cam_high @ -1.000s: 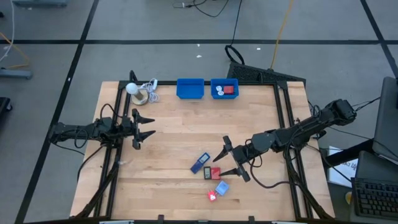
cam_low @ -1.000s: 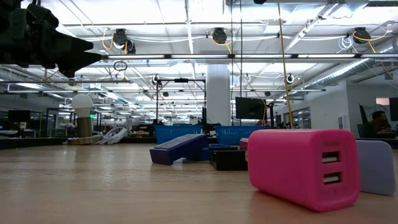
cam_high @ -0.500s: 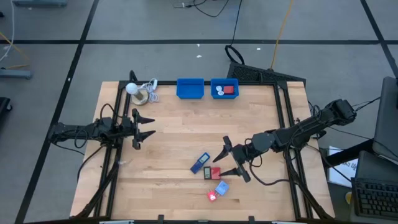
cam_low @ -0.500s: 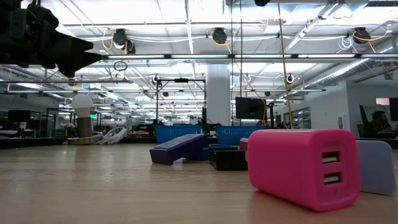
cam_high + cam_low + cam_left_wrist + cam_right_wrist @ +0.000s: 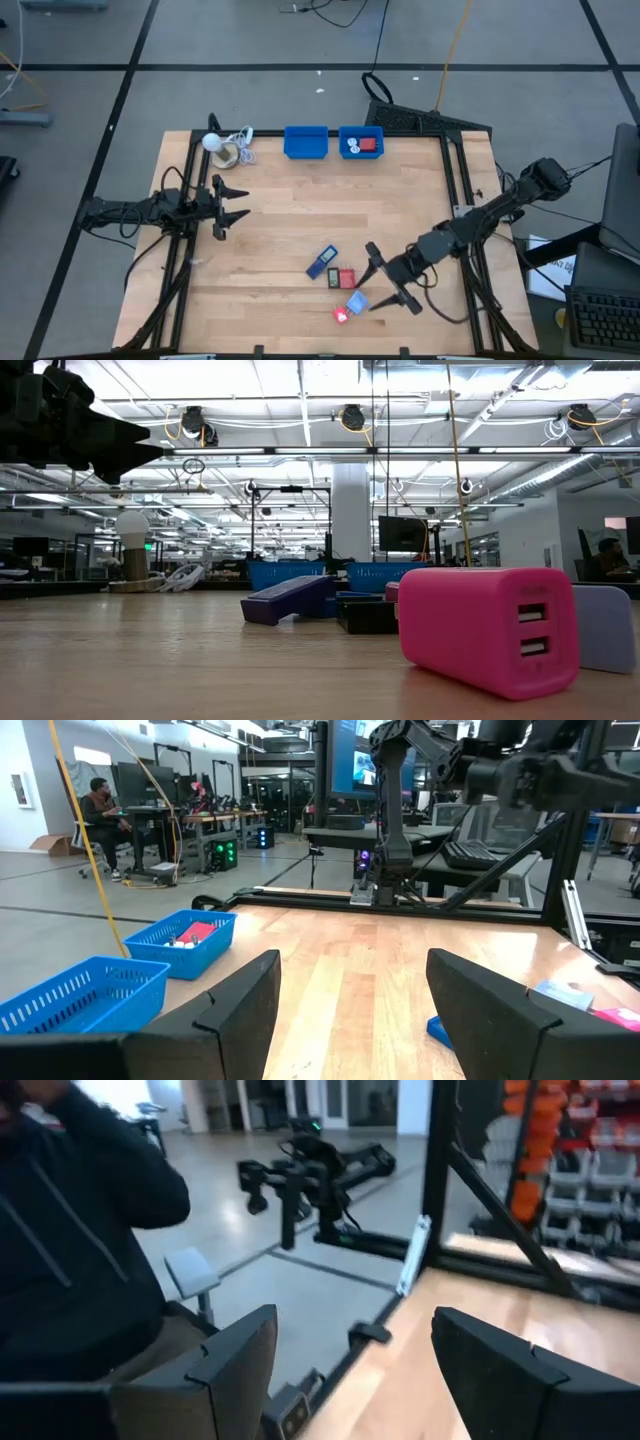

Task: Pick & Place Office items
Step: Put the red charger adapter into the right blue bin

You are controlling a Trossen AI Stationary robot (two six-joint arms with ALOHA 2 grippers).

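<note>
The office items lie in a small cluster near the table's near edge: a dark blue rectangle, a red-and-black block, a light blue block and a red block. In the low view the red block shows pink, with two USB ports, and the dark blue rectangle lies beside a dark piece. My right gripper is open, just right of the cluster, touching nothing. Its wrist view looks past the table's edge. My left gripper waits open at the left side.
Two blue bins stand at the far edge; the right one holds a red and a white item. A white ball with a coiled cord sits at the far left corner. A person in a dark hoodie is beyond the table.
My right gripper has moved toward the table's near edge and slightly right, from beside the dark blue rectangle to beside the light blue block, staying open. The items have not moved.
</note>
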